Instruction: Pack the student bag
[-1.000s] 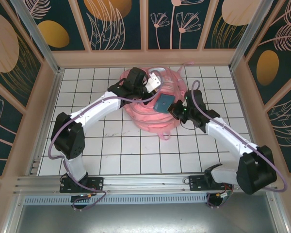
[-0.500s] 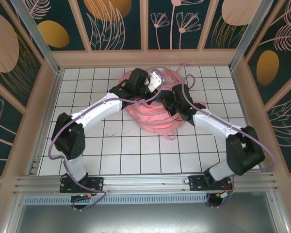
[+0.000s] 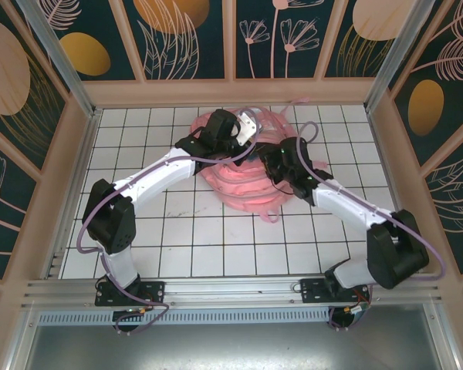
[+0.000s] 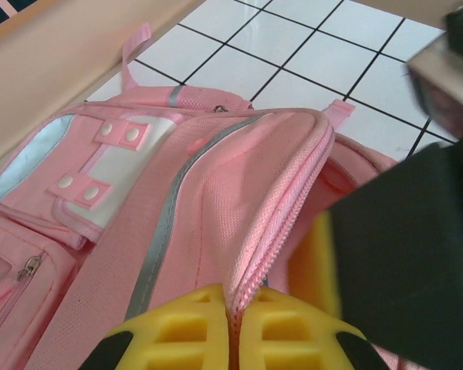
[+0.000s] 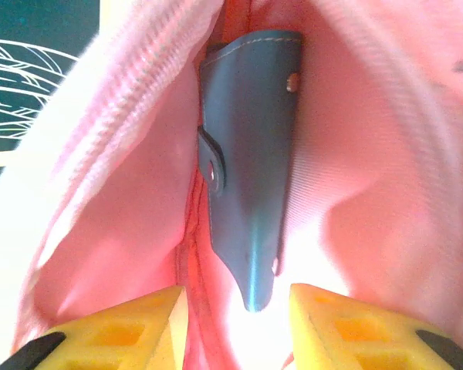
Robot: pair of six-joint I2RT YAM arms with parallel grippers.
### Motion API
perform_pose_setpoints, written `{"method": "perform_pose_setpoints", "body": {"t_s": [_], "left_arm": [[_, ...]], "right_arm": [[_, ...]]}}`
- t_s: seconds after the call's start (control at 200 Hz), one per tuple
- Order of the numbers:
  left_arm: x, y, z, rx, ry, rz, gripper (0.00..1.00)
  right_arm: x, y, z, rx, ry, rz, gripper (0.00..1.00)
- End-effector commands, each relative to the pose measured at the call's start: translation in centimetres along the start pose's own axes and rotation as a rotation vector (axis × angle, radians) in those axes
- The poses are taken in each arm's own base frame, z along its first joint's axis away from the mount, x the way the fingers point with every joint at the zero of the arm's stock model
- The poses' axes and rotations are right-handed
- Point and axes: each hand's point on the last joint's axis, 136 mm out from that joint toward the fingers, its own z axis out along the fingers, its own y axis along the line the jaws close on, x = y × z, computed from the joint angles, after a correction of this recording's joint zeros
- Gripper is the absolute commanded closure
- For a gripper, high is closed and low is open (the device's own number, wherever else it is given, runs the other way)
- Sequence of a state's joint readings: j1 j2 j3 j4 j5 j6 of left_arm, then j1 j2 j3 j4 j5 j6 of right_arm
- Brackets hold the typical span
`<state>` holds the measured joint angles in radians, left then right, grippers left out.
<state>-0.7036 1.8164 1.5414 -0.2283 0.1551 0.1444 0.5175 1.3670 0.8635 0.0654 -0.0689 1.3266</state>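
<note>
Right, from my desk the student bag (image 3: 245,191) lies on the white tiled table (image 3: 185,231), close under the back wall (image 3: 231,91), with both arms reaching over it. The left gripper (image 4: 233,317) sits at the bag's mouth, its yellow fingers pressed together on the zip edge (image 4: 293,200), pinching the rim and holding it up so the main compartment gapes. The right gripper (image 5: 235,308) is down inside the bag with its fingers standing apart. A dark blue-grey snap case (image 5: 251,154) lies against the pink lining just ahead of them, its lower tip in the gap between the pads, and I see neither pad touching it. So I judge the packing well along: the case is in the bag and free of the claw. What is left, by my reckoning, is to draw the right gripper out of the bag, free the rim and run the zip shut, since the mouth is open now. Whether more is meant to go in I cannot tell. Much is hidden from me: in the top view the two wrists cover the bag's mouth, in the left wrist view the right arm (image 4: 417,254) blocks the inside as a dark blurred bulk, and the bag's floor is washed out in the right wrist view, so how deep the case sits is unclear
</note>
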Motion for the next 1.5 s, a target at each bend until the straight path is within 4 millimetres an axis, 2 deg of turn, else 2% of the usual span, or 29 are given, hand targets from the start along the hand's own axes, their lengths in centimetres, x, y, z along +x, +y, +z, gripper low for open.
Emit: {"method": "perform_pose_setpoints", "body": {"t_s": [0.0,0.05,0.08,0.14,0.175,0.26,0.35,0.44,0.5,0.556,0.631,0.726,0.826,0.946,1.051,1.181,1.306,1.411,1.491], "left_arm": [[-5.7,-0.2,-1.9,0.004,-0.175,-0.008,0.87],[-5.0,-0.2,-1.6,0.012,-0.148,-0.019,0.77],[-4.6,0.0,-1.5,0.001,-0.125,-0.040,0.67],[-3.6,1.5,-1.4,-0.056,-0.076,-0.099,0.48],[-2.9,2.3,-1.4,-0.079,-0.052,-0.130,0.42],[-1.3,3.6,-2.3,-0.099,-0.020,-0.198,0.30],[0.2,4.6,-3.7,-0.126,-0.020,-0.277,0.20],[1.2,5.5,-5.9,-0.163,-0.048,-0.375,0.15],[2.8,6.0,-6.7,-0.183,-0.044,-0.455,0.13],[4.2,6.6,-7.3,-0.194,-0.042,-0.542,0.13],[6.4,7.4,-7.7,-0.184,-0.025,-0.673,0.15],[8.9,9.5,-7.9,-0.196,-0.026,-0.854,0.21],[8.8,10.1,-7.0,-0.106,-0.073,-0.958,0.26],[8.6,10.3,-4.5,-0.035,-0.030,-0.998,0.33],[9.2,11.0,-2.3,-0.025,0.015,-1.027,0.41],[8.9,10.4,-0.6,0.057,0.031,-1.048,0.55],[9.2,9.5,0.6,0.140,0.059,-1.042,0.60],[10.8,8.8,1.4,0.170,0.110,-1.038,0.64],[10.4,7.6,1.5,0.255,0.100,-1.038,0.71]], "right_arm": [[-0.5,-1.5,-2.3,0.028,-0.029,0.010,0.61],[-0.8,-1.9,-3.3,0.040,-0.048,-0.004,0.60],[-0.9,-2.4,-3.8,0.056,-0.059,-0.016,0.60],[-1.3,-3.3,-4.9,0.086,-0.082,-0.037,0.58],[-1.3,-3.7,-5.4,0.095,-0.083,-0.048,0.57],[-1.4,-3.9,-6.2,0.095,-0.078,-0.077,0.55],[-1.0,-3.1,-6.7,0.087,-0.059,-0.138,0.52],[-0.4,-2.4,-6.6,0.107,-0.039,-0.215,0.48],[0.2,-2.2,-6.2,0.131,-0.017,-0.256,0.47],[0.6,-2.4,-5.6,0.153,0.001,-0.269,0.46],[2.7,-2.5,-4.6,0.155,0.060,-0.303,0.46],[4.4,-3.0,-3.3,0.182,0.101,-0.329,0.46],[5.8,-3.4,-2.2,0.195,0.133,-0.345,0.46],[6.6,-4.1,-1.6,0.239,0.143,-0.373,0.46],[6.1,-5.4,-1.6,0.291,0.105,-0.370,0.45],[5.8,-6.8,-1.8,0.317,0.091,-0.357,0.44],[5.9,-7.3,-1.8,0.329,0.093,-0.359,0.44],[5.9,-7.8,-1.4,0.340,0.094,-0.360,0.44],[5.6,-8.4,-1.1,0.357,0.082,-0.371,0.44]]}}
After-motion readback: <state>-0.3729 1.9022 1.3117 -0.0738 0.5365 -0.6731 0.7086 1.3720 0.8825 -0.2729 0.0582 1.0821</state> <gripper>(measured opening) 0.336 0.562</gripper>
